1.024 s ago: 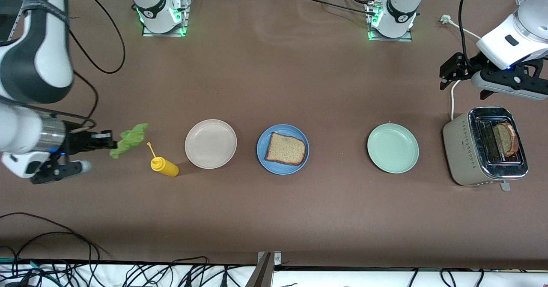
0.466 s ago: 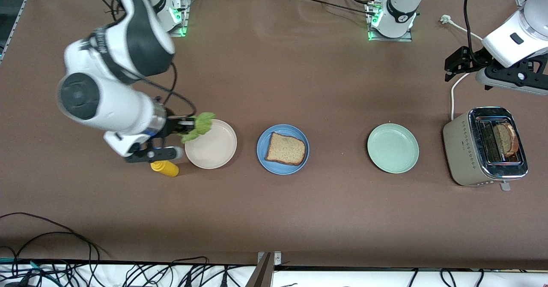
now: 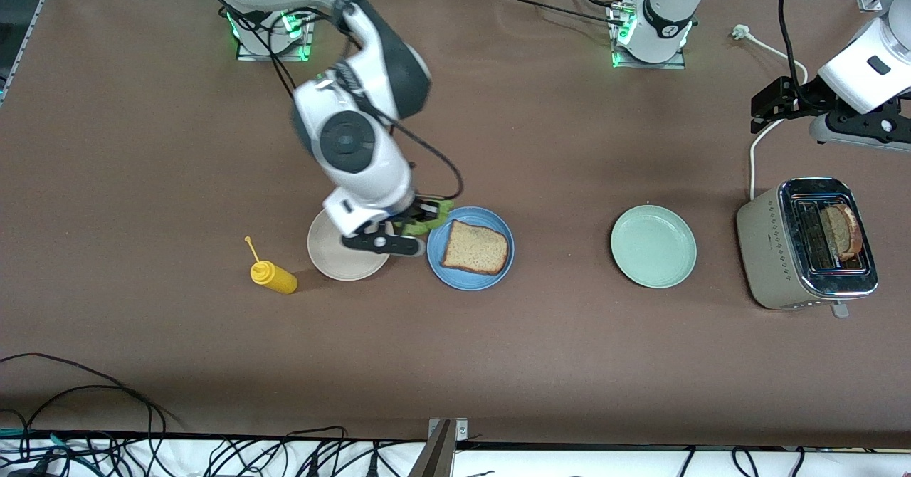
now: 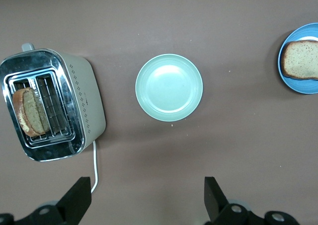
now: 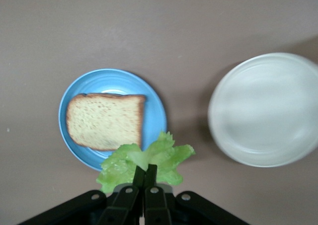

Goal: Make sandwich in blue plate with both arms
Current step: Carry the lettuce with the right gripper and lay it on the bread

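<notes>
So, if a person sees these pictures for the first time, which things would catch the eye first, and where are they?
First, the right gripper, shut on a ruffled green lettuce leaf over the edge of the blue plate, where one toast slice lies. Next, the toaster at the left arm's end of the table, holding another slice. The left gripper waits open above the table near it.
</notes>
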`<state>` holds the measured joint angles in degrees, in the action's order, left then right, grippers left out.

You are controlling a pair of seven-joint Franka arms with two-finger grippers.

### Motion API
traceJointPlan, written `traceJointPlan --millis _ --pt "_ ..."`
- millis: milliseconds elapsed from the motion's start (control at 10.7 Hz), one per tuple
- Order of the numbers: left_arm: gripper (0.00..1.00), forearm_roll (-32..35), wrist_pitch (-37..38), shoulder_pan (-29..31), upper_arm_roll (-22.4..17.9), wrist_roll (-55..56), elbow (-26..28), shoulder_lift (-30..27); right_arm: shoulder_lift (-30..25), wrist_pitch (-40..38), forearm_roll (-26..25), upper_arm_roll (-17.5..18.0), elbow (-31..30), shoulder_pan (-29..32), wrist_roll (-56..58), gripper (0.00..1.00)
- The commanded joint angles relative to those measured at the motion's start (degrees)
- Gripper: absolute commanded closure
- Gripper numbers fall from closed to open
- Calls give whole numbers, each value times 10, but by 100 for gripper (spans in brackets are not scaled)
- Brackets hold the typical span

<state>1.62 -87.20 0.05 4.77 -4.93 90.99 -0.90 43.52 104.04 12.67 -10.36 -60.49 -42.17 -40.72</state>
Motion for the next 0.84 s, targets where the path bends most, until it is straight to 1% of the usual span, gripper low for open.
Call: traceJointPlan --millis 0,279,559,652,745 --pt "0 1 25 2 2 -2 -6 -6 111 45 2 -26 102 -49 -113 100" --pt "0 1 25 1 3 2 -7 -5 146 107 7 -21 105 -56 -141 100" --pt "0 1 25 2 2 4 -8 -6 154 128 7 -19 105 -49 -138 100" --pt "0 1 25 3 2 5 -9 -6 158 138 7 -19 104 -45 -136 92" --pt "0 1 25 7 -2 5 -17 -6 162 145 7 -19 104 -42 -134 44"
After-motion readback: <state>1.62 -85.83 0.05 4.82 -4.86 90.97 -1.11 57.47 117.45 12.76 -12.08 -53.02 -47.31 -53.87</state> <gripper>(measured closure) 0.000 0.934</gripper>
